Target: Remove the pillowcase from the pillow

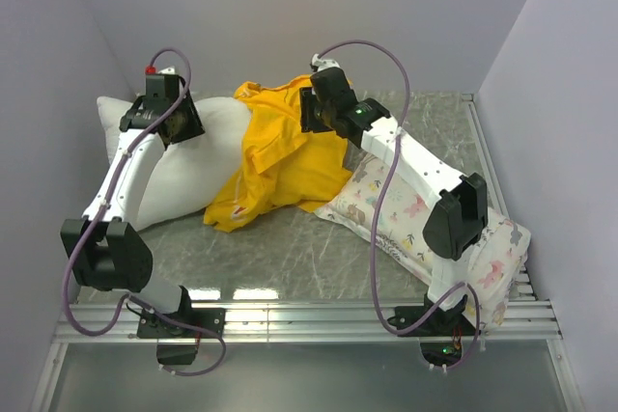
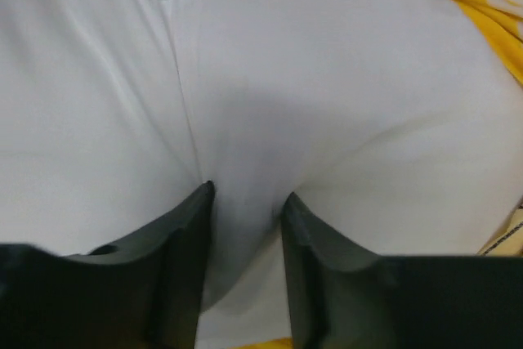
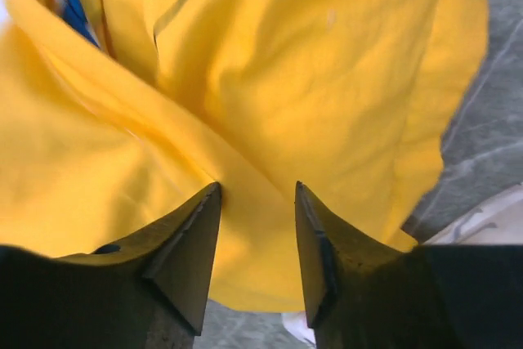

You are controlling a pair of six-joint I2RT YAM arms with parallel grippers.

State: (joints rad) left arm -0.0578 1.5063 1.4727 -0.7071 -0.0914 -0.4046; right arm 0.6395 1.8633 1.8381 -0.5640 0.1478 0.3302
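Note:
The plain white pillow (image 1: 183,180) lies at the left of the table, its right end still under the yellow pillowcase (image 1: 280,166), which is bunched up in the middle. My left gripper (image 1: 182,127) is high up at the pillow's far part. In the left wrist view its jaws (image 2: 245,195) pinch a bulge of white pillow (image 2: 327,79). My right gripper (image 1: 311,113) is at the pillowcase's upper right part. In the right wrist view its jaws (image 3: 257,190) are closed partway with a fold of yellow pillowcase (image 3: 286,63) between them.
A white pillow printed with small pastel figures (image 1: 401,214) lies at the right under my right arm, its left end touching the pillowcase. Grey marbled tabletop (image 1: 290,253) shows in front. Pale walls stand close at the left, back and right. A metal rail (image 1: 309,315) runs along the near edge.

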